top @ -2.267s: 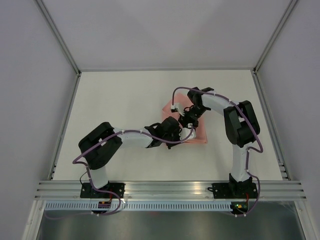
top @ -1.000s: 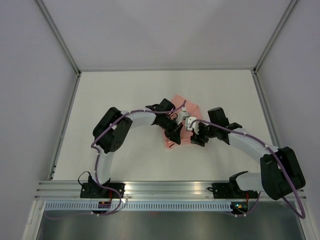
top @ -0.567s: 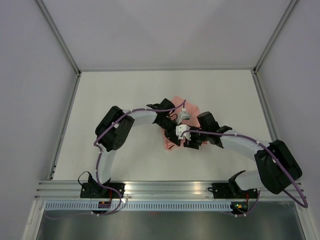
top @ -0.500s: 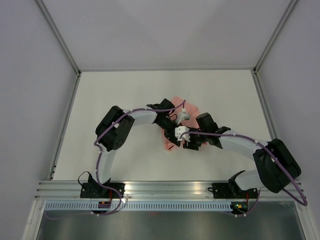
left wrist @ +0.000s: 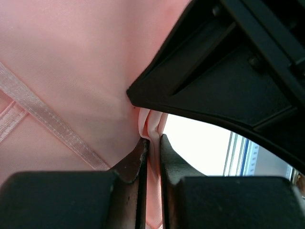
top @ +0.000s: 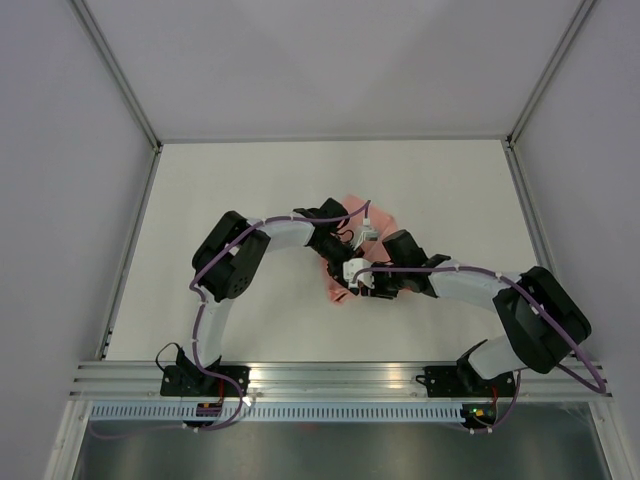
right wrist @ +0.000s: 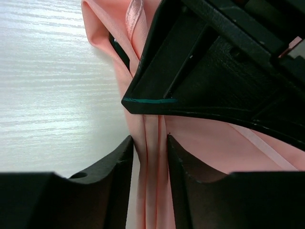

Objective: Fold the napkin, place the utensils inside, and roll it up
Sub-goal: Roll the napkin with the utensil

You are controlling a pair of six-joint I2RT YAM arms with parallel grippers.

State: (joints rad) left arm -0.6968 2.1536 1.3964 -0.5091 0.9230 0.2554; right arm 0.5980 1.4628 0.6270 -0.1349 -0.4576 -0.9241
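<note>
The pale pink napkin (top: 343, 293) lies bunched mid-table under both grippers. My left gripper (top: 340, 264) is shut on a thin pinched fold of it (left wrist: 153, 140), with stitched hems crossing the cloth (left wrist: 71, 57). My right gripper (top: 358, 283) meets it from the right. Its jaws (right wrist: 149, 140) press on a thicker stack of napkin layers (right wrist: 109, 24). The black body of the left gripper (right wrist: 214, 62) hangs just above them. A black rounded end (right wrist: 119, 49), perhaps of the utensils, peeks from the fold. The rest is hidden in the cloth.
The white table (top: 230, 180) is bounded by grey walls and metal posts. An aluminium rail (top: 340, 375) with both arm bases runs along the near edge. The two arms arch in from left and right and meet at the napkin.
The right arm has moved its gripper a little toward the near edge, still beside the left one, and its jaws have narrowed onto the napkin layers. The left gripper keeps its hold and has barely moved.
</note>
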